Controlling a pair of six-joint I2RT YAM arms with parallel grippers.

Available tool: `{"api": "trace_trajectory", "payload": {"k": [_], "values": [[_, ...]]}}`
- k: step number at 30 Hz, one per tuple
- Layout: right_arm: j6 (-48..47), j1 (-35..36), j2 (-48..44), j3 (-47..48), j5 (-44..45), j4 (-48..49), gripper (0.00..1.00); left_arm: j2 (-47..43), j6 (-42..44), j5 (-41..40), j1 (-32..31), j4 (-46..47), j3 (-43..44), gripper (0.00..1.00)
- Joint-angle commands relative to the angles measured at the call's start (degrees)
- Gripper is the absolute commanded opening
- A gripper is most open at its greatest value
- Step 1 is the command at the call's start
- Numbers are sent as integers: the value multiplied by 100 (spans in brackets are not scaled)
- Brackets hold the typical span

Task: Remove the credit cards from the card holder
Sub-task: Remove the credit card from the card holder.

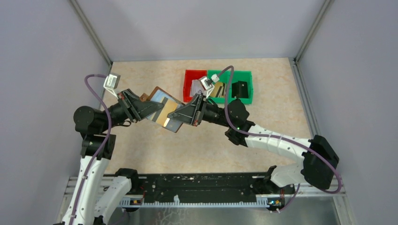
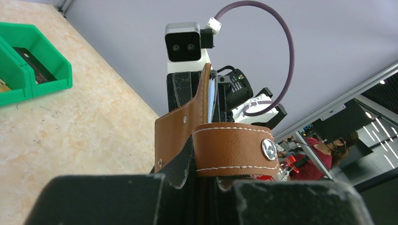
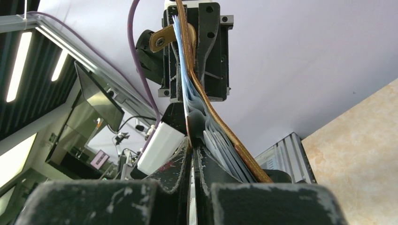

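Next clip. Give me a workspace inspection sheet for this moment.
Surface: beige marbled table.
Job's things: brown card holder open, held off the table between both claws; credit cards in its pockets.
Clutter: red bin and two green bins at the far side, contents unclear.
Grippers: left claw shut on the holder's tab end; right claw shut on a credit card in the holder.
Cables: purple cables loop over both wrists.
Surroundings: grey walls; person beyond the enclosure.

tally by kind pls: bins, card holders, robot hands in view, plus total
bins: 3 (red bin, two green bins)
card holder: 1
hands: 2 (left hand, right hand)
total: 6
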Motion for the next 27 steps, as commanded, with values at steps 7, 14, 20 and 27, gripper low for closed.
{"api": "trace_trajectory", "payload": {"k": [7,14,20,27], "values": [[-127,-82,-487,-305,203,457,0,100,-137,141,-1,471,78,0],[-141,-77,-358,-186,89,472,4,75,-1,177,-1,437,65,0],[180,-66,22,88,-45,922,27,177,312,144,-1,238,92,0],[537,-73,397,125,-111,1408,10,189,262,223,-1,217,132,0]]}}
